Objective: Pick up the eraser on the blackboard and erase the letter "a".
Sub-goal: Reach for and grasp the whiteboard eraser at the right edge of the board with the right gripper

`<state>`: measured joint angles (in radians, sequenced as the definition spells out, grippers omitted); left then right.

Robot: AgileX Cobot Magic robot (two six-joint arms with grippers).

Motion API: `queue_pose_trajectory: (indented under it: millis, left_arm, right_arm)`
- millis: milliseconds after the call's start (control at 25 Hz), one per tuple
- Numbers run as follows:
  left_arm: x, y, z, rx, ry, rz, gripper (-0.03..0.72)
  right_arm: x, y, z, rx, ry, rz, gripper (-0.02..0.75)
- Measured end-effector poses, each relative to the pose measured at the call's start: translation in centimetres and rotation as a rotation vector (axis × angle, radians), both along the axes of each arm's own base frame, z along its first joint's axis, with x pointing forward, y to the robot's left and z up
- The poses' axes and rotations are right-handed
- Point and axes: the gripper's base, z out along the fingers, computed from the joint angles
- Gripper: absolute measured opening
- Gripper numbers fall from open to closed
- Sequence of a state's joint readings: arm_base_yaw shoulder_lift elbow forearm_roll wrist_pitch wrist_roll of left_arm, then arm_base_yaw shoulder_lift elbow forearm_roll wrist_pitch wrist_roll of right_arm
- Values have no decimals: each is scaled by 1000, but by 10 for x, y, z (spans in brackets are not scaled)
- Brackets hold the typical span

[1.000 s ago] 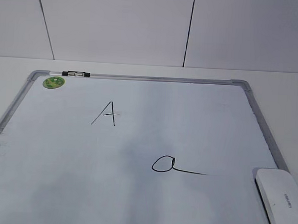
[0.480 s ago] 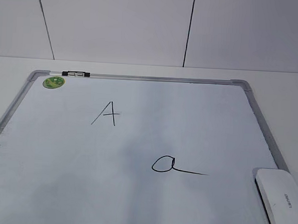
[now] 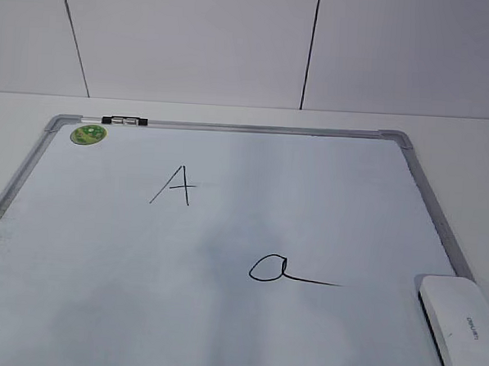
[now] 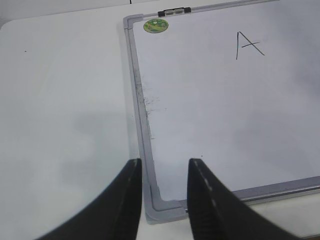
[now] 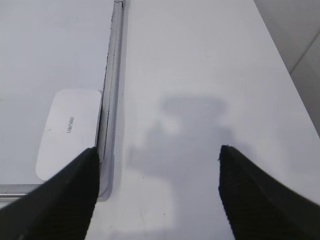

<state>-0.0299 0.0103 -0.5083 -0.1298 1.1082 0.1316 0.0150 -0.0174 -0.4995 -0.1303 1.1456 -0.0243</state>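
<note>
The white eraser (image 3: 460,325) lies on the near right corner of the blackboard (image 3: 255,128), against its right frame; it also shows in the right wrist view (image 5: 70,131). The letter "a" (image 3: 274,270) is drawn left of the eraser, its tail pointing toward it. My right gripper (image 5: 157,152) is open and empty above the bare table just right of the blackboard frame (image 5: 111,70), the eraser off its left jaw. My left gripper (image 4: 165,165) is open and empty above the blackboard's near left corner (image 4: 160,202). Neither gripper shows in the exterior view.
A capital "A" (image 3: 174,185) is drawn on the upper left of the board, also in the left wrist view (image 4: 247,44). A round green sticker (image 3: 89,134) and a black clip (image 3: 125,121) sit at the far left corner. White table surrounds the board; a wall stands behind.
</note>
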Motion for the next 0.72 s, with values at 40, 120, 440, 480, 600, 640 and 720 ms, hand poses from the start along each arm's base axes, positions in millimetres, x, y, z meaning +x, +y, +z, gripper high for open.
queue_pose_trajectory:
  millis: [40,120,440,480,600,640,720]
  left_arm:
    - [0,0,0,0,0,0,235]
    - [0,0,0,0,0,0,235]
    - [0,0,0,0,0,0,235]
    - [0,0,0,0,0,0,235]
    - [0,0,0,0,0,0,235]
    - [0,0,0,0,0,0,235]
    - [0,0,0,0,0,0,235]
  right_arm:
    - [0,0,0,0,0,0,592]
    - [0,0,0,0,0,0,592]
    - [0,1,0,8,0,5,592]
    - [0,1,0,15,0,10,592]
    - [0,5,6,49,-32,36,592]
    - [1,6,11,54,-47,42,592]
    - [6,7,21,60,-66,49,592]
